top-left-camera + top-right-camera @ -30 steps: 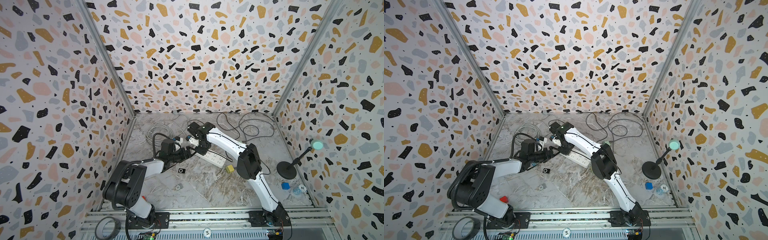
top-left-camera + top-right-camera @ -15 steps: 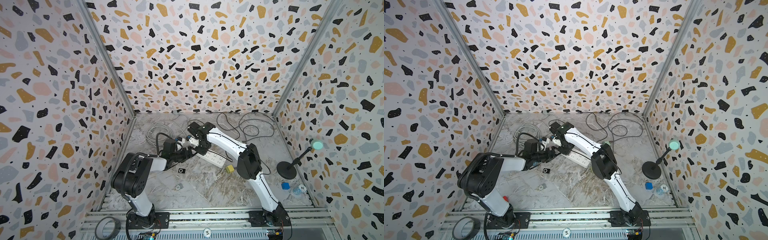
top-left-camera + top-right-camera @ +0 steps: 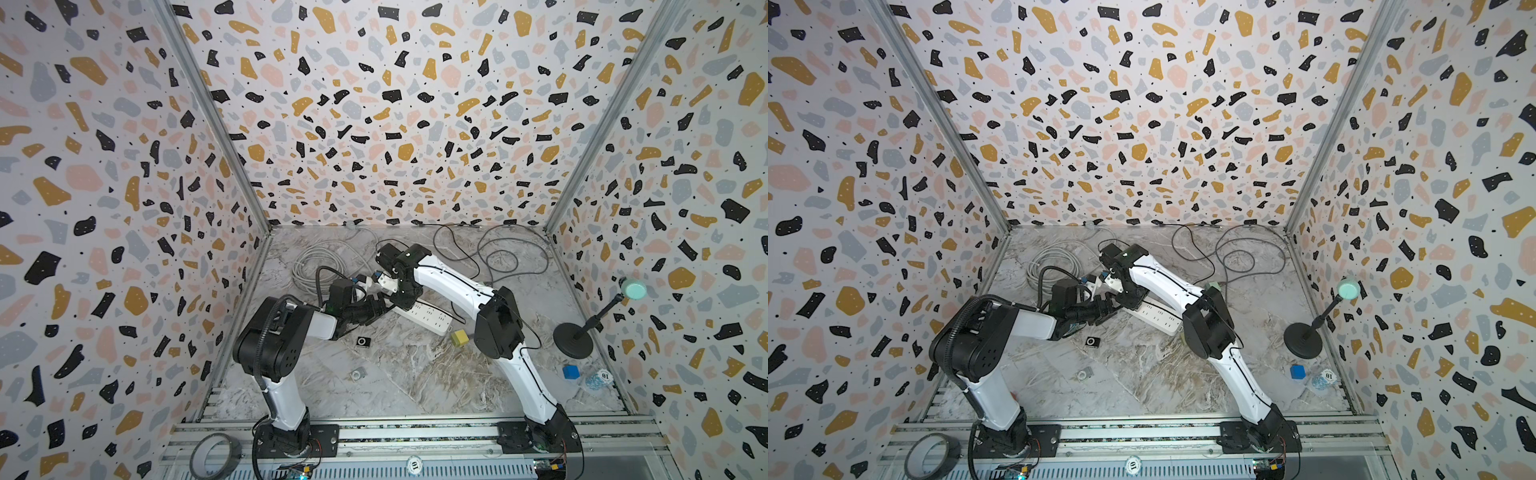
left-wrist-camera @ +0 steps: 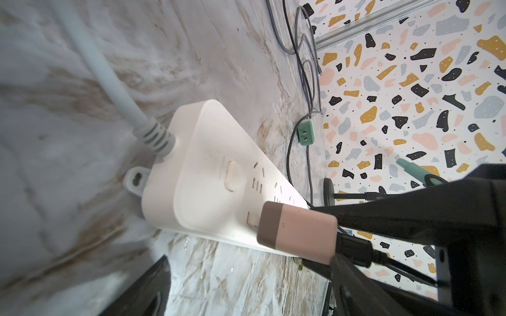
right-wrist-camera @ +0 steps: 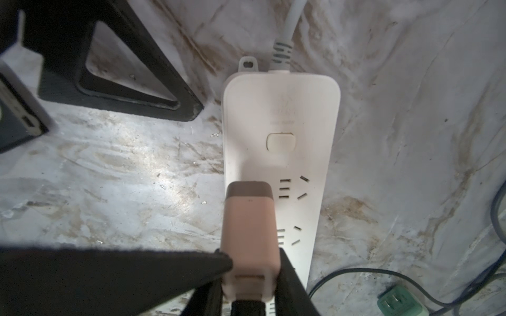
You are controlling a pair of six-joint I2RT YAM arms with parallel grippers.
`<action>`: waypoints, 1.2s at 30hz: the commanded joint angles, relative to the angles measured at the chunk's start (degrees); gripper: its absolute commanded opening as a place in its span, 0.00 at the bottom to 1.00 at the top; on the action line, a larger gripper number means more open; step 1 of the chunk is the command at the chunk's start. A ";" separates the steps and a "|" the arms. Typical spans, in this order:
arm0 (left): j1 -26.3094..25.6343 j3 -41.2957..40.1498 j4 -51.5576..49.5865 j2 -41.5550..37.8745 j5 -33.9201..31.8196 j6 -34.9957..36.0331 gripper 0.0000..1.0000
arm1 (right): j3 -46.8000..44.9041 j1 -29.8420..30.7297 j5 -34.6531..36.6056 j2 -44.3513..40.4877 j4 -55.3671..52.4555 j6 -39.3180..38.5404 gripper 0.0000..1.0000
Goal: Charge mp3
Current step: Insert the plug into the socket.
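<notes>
The right gripper is clamped on the rear of a pink plastic charger block with a brown front cap, one black finger pressed to each side. The block hangs low over one long edge of the long white plastic power strip, beside the first group of slots past the strip's switch. In the left wrist view a metal prong shows between the brown cap and the strip's face (whether it sits in a slot cannot be told). A black cable leaves the block's rear end. The left gripper has its jaws spread wide with nothing between them, low over the marble-patterned tabletop and just beside the strip's corded end. The small black square mp3 player with a round control ring lies flat on the tabletop in both top views, apart from both grippers, near the left arm's wrist and on the robot's side of the strip. A green two-prong plug on a grey cord lies prongs-up on the tabletop, near the strip.
</notes>
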 commanded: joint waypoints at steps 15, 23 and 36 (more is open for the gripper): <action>-1.93 5.48 -15.35 3.11 -3.28 11.96 0.85 | -2.19 1.03 -7.82 3.13 5.73 0.05 0.22; -1.92 5.74 -20.51 4.03 -6.26 15.34 0.82 | -2.19 0.43 -7.99 2.99 7.50 2.35 0.27; -1.90 7.30 -22.97 5.76 -11.27 15.22 0.77 | -4.69 -1.65 -8.91 -1.90 12.03 7.96 0.48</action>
